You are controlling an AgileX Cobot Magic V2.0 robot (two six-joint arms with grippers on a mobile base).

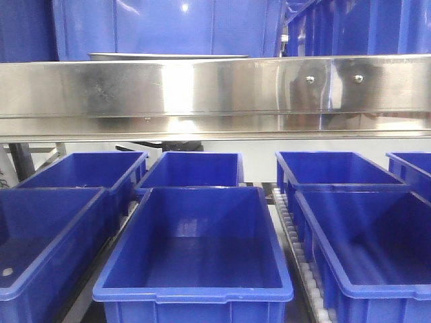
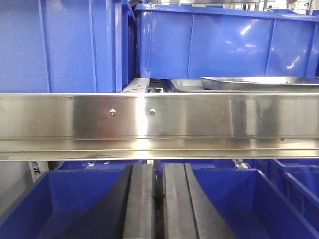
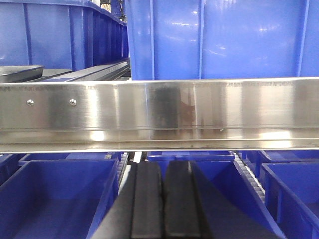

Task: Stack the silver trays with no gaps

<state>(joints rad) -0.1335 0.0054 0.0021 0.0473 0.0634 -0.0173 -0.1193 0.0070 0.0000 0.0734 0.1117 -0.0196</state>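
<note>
the silver trays (image 2: 259,82) sit on the upper shelf behind a polished steel beam (image 2: 199,117), one resting tilted on a flatter one, with blue bins (image 1: 195,256) on the lower level. the left gripper (image 2: 158,204) and right gripper (image 3: 162,204) hover below the beam, both with black fingers pressed together, grasping nothing.

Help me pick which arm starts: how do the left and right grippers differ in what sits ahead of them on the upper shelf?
The left gripper faces the silver trays lying behind the steel beam; the right gripper faces a blue bin head-on. In the left wrist view the trays sit right of centre; in the right wrist view only a tray edge shows at far left. Shared: both grippers are shut, empty, below the beam.
</note>
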